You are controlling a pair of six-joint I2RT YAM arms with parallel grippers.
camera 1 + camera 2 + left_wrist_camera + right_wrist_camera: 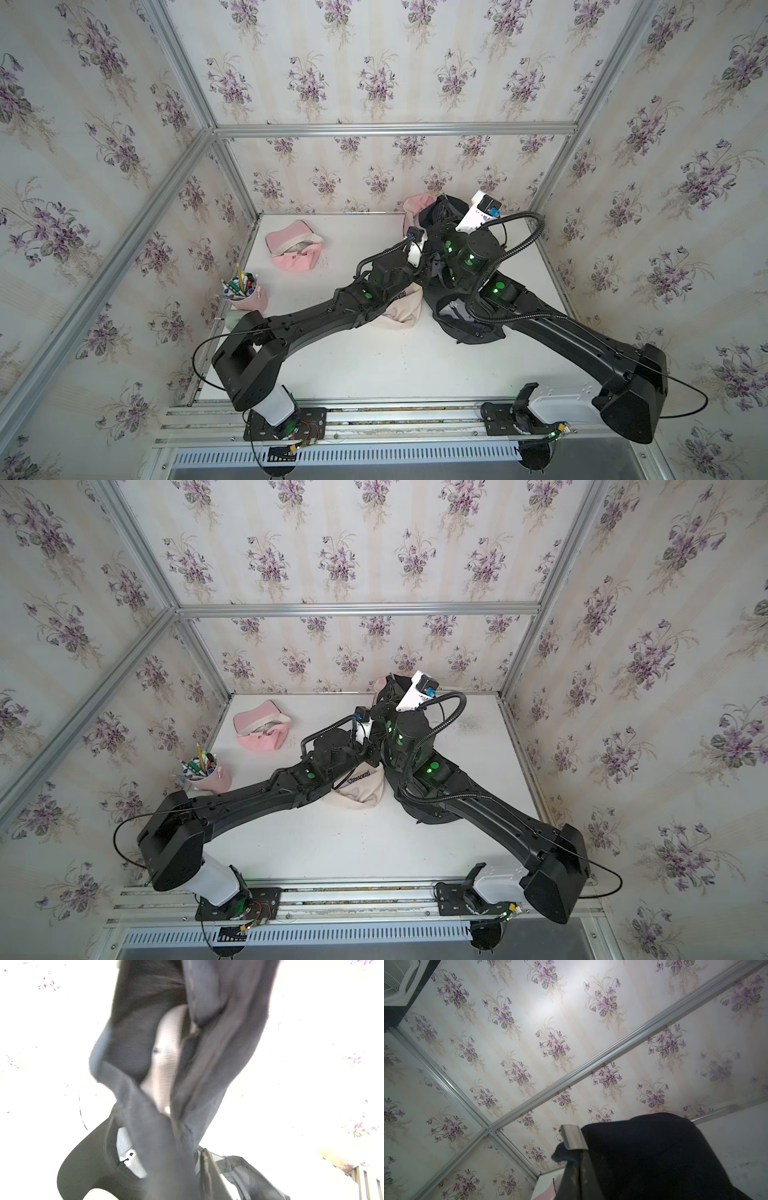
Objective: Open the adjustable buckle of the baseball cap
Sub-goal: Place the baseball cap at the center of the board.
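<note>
Cap pinched by right end effector, left end effector unclear, table, floral walls

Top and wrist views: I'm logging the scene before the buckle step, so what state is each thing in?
Right hand: shut on black cap.
Black cap: raised above table.
Buckle: beside right hand; open or closed unclear.
Left hand: against black cap; grip unclear.
Pink cap: lying on table, opening up.
Cream cap: lying under left arm.
Pen cup: upright, filled.
</note>
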